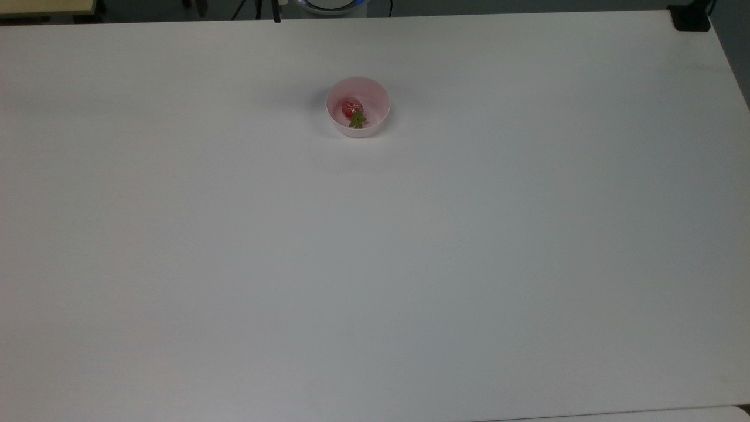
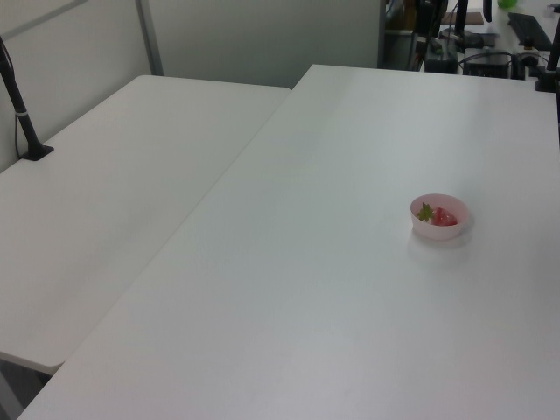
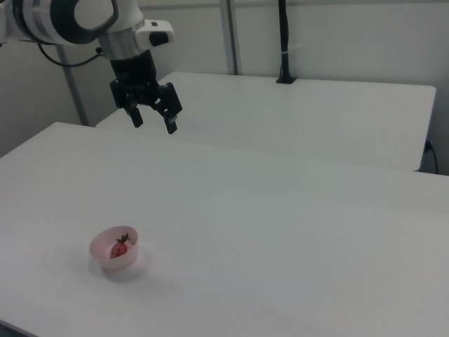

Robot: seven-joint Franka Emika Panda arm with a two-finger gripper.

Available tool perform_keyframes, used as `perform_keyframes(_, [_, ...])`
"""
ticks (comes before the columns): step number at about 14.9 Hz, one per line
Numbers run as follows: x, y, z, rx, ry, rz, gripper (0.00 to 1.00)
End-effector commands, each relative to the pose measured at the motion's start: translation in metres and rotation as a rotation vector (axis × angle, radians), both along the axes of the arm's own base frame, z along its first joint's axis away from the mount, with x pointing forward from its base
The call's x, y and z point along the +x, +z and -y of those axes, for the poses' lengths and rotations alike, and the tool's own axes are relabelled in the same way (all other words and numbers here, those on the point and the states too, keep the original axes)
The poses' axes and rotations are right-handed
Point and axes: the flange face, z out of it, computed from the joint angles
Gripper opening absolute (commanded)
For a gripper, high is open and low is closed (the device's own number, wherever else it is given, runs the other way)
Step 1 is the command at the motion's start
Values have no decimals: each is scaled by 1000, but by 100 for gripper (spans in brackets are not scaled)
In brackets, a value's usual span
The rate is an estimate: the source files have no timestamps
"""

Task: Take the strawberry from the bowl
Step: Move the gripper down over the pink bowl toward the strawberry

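Observation:
A small pale pink bowl (image 1: 358, 126) stands on the white table, toward the far middle in the top view. Inside it lies a red strawberry (image 1: 351, 108) with its green cap (image 1: 357, 120) turned to the near side. The left view has the bowl (image 2: 440, 229) at the right with the strawberry (image 2: 444, 217) in it. In the right view the bowl (image 3: 105, 262) and strawberry (image 3: 119, 248) sit at the lower left. My gripper (image 3: 153, 124) hangs open high above the table, well above and a little right of the bowl, with nothing between its fingers.
A second white table (image 2: 114, 175) adjoins along a seam. A black post on a clamp base (image 3: 284, 42) stands on that table's far side. Another black clamp (image 1: 691, 19) sits at the top view's upper right corner. Wide bare tabletop (image 1: 375, 264) surrounds the bowl.

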Motion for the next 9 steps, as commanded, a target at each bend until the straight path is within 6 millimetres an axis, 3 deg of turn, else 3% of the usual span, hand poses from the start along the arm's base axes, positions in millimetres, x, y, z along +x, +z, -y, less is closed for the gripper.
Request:
perform_keyframes(1, [-2,6,-1,24,7,-11,100])
perform_keyframes(9, [-2,6,-2,24,8,-11,100])
